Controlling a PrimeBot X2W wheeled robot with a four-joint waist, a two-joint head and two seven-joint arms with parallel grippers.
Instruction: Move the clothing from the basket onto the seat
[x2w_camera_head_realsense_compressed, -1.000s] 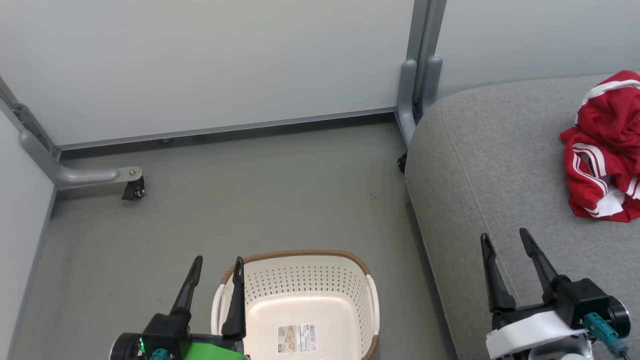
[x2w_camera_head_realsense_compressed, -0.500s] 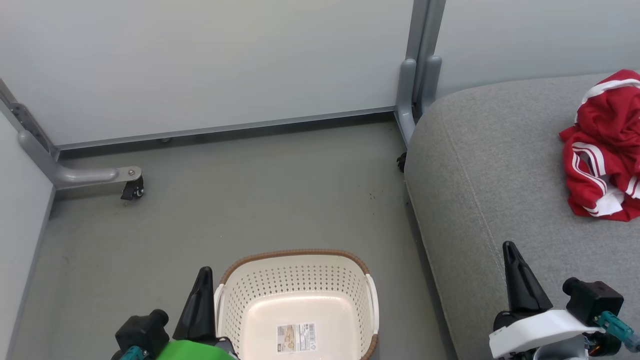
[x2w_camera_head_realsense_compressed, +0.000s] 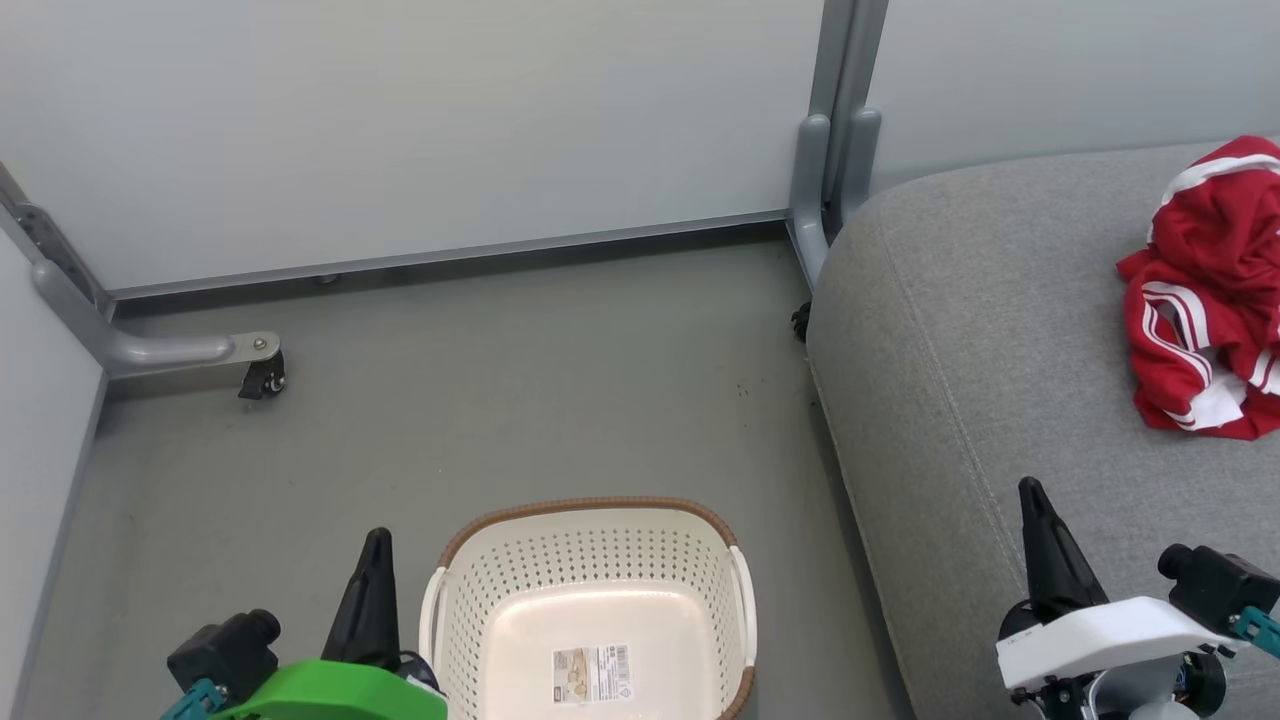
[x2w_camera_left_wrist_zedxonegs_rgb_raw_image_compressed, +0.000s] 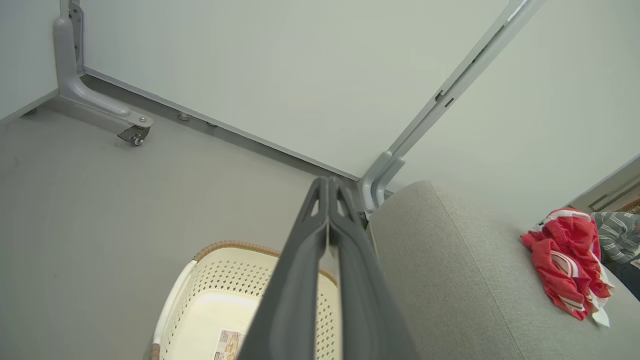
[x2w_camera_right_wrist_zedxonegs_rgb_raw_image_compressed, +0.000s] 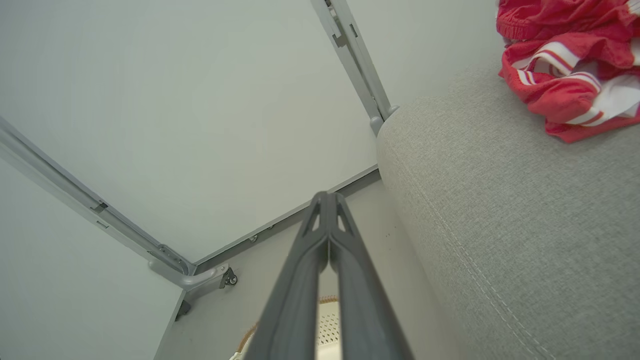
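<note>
A second ago both pincers stood with their long dark fingers spread. Now the left pincer (x2w_camera_head_realsense_compressed: 375, 545), at the near left just beside the basket, and the right pincer (x2w_camera_head_realsense_compressed: 1032, 500), over the near edge of the seat, each have their fingers pressed flat together with nothing between them. The cream-white perforated plastic laundry basket (x2w_camera_head_realsense_compressed: 590, 506) with its brown woven-look rim sits on the grey floor (x2w_camera_head_realsense_compressed: 500, 380) at the near middle, and the part of its inside in view is bare but for a label sticker (x2w_camera_head_realsense_compressed: 592, 674). The bright red soft sports clothing (x2w_camera_head_realsense_compressed: 1205, 300) with white stripes lies in one crumpled heap at the far right of the large grey fabric-upholstered seat cushion (x2w_camera_head_realsense_compressed: 980, 330), well apart from both pincers. Closing empty beside a bare basket reads as the arms parking, not a new grasp, so the move looks finished
</note>
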